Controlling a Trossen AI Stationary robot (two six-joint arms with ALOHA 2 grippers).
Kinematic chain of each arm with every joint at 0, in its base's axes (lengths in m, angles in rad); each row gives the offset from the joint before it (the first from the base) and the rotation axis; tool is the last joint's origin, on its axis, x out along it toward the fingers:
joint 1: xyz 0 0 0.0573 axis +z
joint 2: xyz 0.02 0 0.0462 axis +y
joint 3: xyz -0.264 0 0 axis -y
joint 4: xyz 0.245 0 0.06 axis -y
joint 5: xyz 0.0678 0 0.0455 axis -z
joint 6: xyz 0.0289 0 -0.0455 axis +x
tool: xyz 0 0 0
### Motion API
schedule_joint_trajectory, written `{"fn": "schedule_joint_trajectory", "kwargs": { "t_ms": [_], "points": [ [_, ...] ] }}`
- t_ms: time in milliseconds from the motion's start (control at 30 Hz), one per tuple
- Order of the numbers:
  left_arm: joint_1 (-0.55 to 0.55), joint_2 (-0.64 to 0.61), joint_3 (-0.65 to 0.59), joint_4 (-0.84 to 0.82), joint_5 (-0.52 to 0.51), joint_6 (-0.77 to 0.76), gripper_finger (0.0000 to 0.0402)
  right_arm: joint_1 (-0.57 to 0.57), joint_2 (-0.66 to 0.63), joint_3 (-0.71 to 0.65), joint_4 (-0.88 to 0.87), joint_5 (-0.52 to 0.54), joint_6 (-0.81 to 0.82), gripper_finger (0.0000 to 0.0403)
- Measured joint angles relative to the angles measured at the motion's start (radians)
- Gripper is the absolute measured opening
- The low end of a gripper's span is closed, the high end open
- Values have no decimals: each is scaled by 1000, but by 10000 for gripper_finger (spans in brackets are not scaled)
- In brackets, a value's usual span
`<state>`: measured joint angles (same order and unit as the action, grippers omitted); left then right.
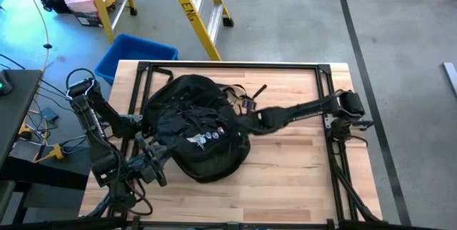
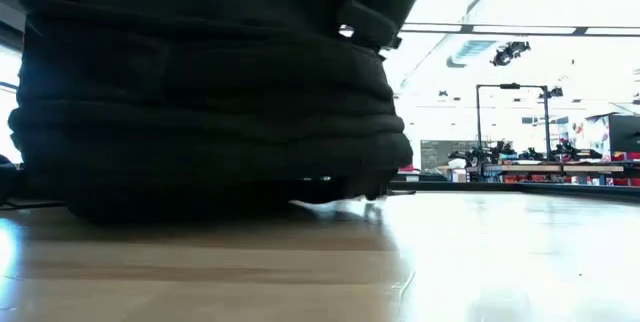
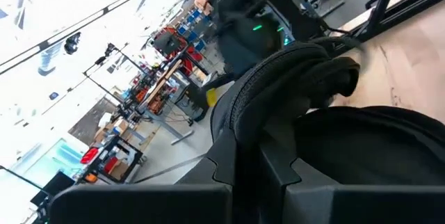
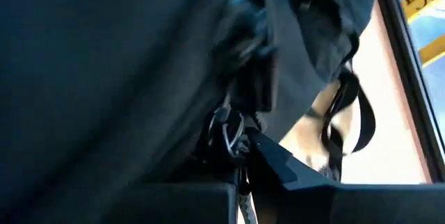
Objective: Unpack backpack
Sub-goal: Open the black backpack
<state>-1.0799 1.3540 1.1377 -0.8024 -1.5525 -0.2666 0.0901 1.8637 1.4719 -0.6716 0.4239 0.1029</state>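
The left claw [image 1: 151, 146] sits at the backpack's [image 1: 196, 126] left lower edge, fingers pinched on black fabric — a padded strap [image 3: 278, 92] curves just past them in the left wrist view. The backpack lies in the middle of the wooden tabletop [image 1: 293, 166], small round badges [image 1: 203, 137] facing up. The right claw [image 1: 244, 119] presses against its right side — closed on a metal zip pull [image 4: 233, 137].
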Motion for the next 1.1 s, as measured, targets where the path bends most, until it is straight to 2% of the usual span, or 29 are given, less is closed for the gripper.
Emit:
{"fn": "schedule_joint_trajectory", "kwargs": {
  "t_ms": [200,433,567,700,867,1100],
  "points": [
    [-29,1,26,63,17,104,0,-106,26,4,69,-78,-49,0],
    [-38,2,32,153,25,215,0,-181,109,6,204,-250,-139,0],
    [-38,2,32,180,26,250,0,-192,130,6,227,-240,-188,0],
    [-38,2,32,166,26,249,0,-188,115,6,176,-244,-187,0],
    [-46,0,38,38,22,111,0,-121,85,5,54,-241,-185,0],
    [-83,-27,41,-355,12,-343,0,23,75,3,-90,-203,-95,0]
  ]
}}
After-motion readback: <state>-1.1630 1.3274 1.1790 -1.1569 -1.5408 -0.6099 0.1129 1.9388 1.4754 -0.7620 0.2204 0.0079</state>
